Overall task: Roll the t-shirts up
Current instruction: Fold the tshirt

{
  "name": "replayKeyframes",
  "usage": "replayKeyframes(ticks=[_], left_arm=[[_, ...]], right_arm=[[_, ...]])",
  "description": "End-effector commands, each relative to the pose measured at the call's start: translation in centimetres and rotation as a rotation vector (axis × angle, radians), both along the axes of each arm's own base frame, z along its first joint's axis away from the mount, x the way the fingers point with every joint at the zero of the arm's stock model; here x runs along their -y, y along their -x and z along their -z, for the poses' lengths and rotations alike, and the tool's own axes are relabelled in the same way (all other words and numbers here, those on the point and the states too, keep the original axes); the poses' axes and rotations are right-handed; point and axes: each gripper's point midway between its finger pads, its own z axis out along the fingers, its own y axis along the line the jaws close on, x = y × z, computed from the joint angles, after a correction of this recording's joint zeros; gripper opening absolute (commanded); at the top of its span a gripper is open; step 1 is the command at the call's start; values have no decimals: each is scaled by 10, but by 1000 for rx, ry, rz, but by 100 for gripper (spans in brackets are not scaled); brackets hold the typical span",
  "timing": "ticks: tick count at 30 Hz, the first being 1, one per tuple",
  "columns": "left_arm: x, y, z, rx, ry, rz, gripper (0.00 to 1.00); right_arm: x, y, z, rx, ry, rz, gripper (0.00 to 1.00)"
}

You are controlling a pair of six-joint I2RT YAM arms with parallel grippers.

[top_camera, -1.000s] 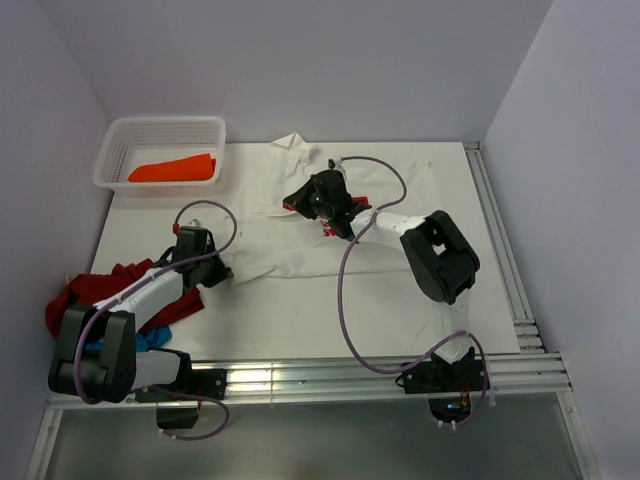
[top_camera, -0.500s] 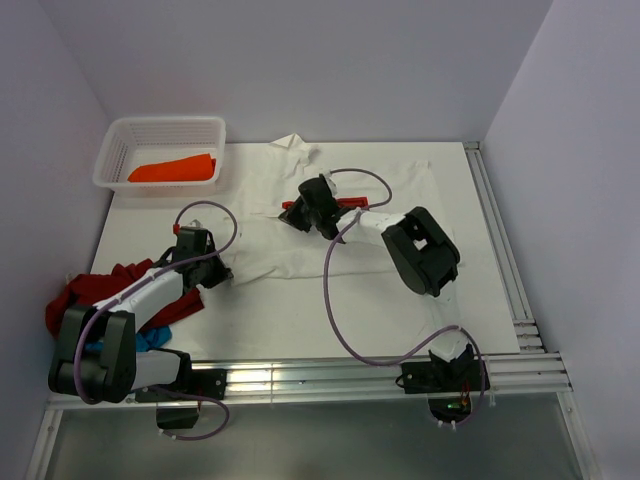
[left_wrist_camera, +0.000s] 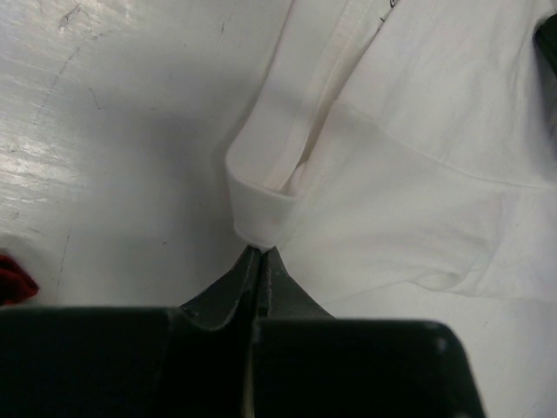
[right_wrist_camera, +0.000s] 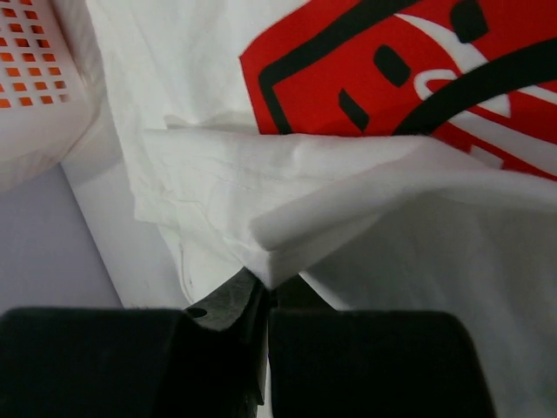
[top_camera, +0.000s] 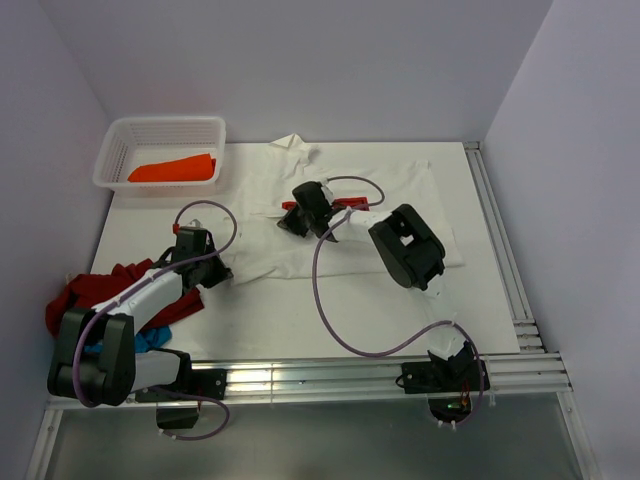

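White bench [top_camera: 300, 320] under pale lilac walls carries everything. At its 8 o'clock side the left gripper [left_wrist_camera: 260, 254] has its jaws pinched tight on the hem corner of the white t-shirt [top_camera: 400, 180], and it has not shifted in the last second. Toward the middle, the right gripper [right_wrist_camera: 261, 283] has its jaws clamped on a doubled fold of the same shirt. It has moved down toward the bench, lowering that fold by the red print [right_wrist_camera: 365, 78], which the overhead view still shows as a red strip. The lengthwise fold looks nearly laid, and rolling has not begun. The orange t-shirt [top_camera: 172, 170] lies in the basket [top_camera: 110, 160] at 10 o'clock. The dark red t-shirt [top_camera: 90, 292] and blue t-shirt [top_camera: 150, 340] are heaped at 8 o'clock.
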Motion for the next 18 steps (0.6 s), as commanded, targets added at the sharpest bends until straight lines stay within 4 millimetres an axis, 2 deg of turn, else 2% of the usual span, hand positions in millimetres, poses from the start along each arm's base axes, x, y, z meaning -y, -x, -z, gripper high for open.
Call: replayKeyframes(ticks=[1,8,18], left_arm=[[2,-3,-8,40,-1,28,4],[1,0,-1,23,-9,32,3],[0,1,0,21,-13,34,3]], right_arm=[[-10,-12,-8,14,-18,22,0],[-10,-23,-3,10,-45,43,0],[-6,-45,-11,17,-49,89,0]])
